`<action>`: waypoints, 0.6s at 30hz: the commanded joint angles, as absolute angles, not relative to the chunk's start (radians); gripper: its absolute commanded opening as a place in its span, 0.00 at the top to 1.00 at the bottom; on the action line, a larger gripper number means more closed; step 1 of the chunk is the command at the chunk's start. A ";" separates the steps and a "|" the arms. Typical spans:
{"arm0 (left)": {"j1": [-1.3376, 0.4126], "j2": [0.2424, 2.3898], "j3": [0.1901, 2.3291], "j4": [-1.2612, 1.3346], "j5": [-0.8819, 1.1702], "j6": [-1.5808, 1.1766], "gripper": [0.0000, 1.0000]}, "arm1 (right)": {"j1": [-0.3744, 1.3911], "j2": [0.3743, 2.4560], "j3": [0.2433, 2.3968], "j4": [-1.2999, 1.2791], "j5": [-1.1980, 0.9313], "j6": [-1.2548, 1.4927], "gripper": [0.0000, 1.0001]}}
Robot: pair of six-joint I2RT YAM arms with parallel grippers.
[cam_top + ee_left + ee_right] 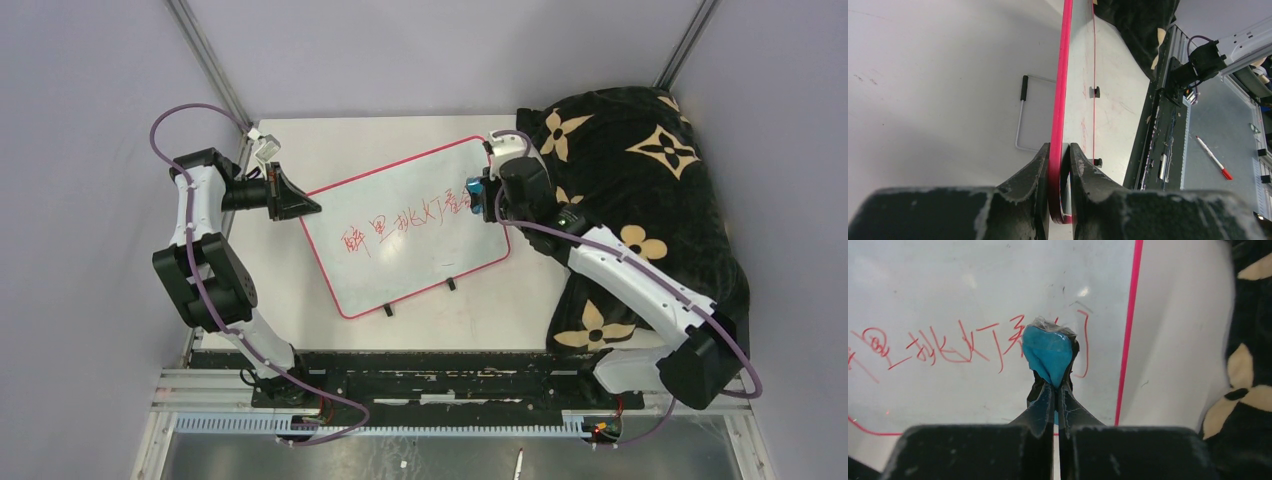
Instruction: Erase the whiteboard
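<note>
Two risks: my left gripper (1060, 160), fingers clamped on the left corner of the whiteboard (420, 265) propped up skewed between my arms, may slip, or my right gripper (1054, 390), pinching a blue eraser (1047, 352) over the right end of its red writing (395, 228), may smear.

whiteboard (425, 262) on table (300, 305), blanket (650, 185) at right
</note>
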State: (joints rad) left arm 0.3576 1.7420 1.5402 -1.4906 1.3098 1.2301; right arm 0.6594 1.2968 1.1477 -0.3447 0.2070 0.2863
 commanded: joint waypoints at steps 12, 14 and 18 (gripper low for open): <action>0.352 1.718 1.580 -1.461 1.287 1.231 0.97 | 0.670 1.505 1.286 -0.156 0.248 0.172 0.99; 0.351 1.715 1.581 -1.460 1.286 1.229 0.97 | 0.677 1.509 1.272 -0.130 0.216 0.178 0.99; 0.345 1.713 1.580 -1.461 1.284 1.226 0.97 | 0.701 1.510 1.230 -0.071 0.176 0.181 0.99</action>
